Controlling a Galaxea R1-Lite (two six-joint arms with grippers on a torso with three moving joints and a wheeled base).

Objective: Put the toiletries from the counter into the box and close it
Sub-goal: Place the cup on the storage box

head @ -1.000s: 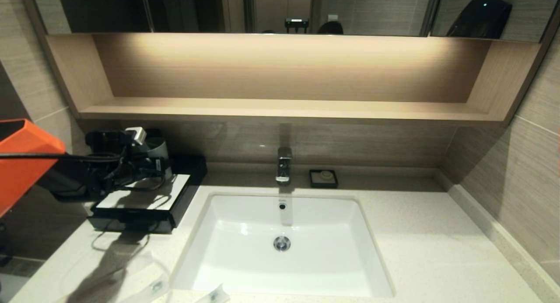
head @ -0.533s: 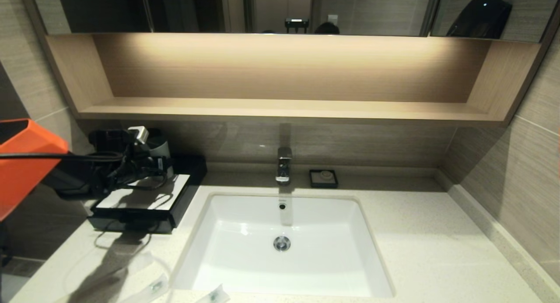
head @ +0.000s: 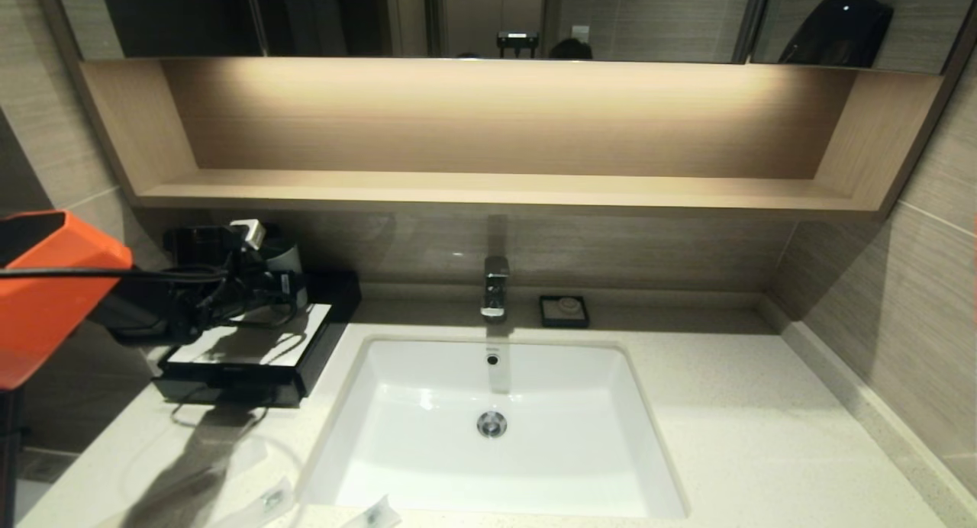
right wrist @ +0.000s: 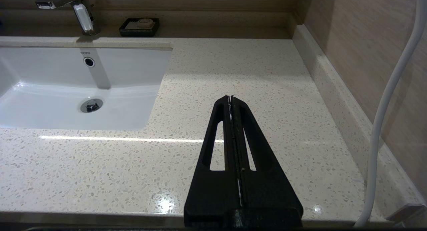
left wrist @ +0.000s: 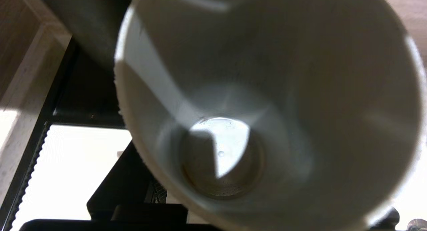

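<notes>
Head view: left gripper [head: 278,272] above black box [head: 252,360] at counter's [head: 733,429] left rear, grasping white cup [head: 284,255]. Left wrist view alone shows cup interior [left wrist: 220,157]. Toiletry packets [head: 267,501] at counter front edge. Right wrist view alone shows right gripper [right wrist: 231,100], fingers pressed together, empty.

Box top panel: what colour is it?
White, framed in black; the box shows best in the head view.

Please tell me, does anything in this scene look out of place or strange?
Yes. The left gripper holds a white cup above the box, although the task concerns the toiletries; they lie on the counter at its front edge, beside the basin.
</notes>
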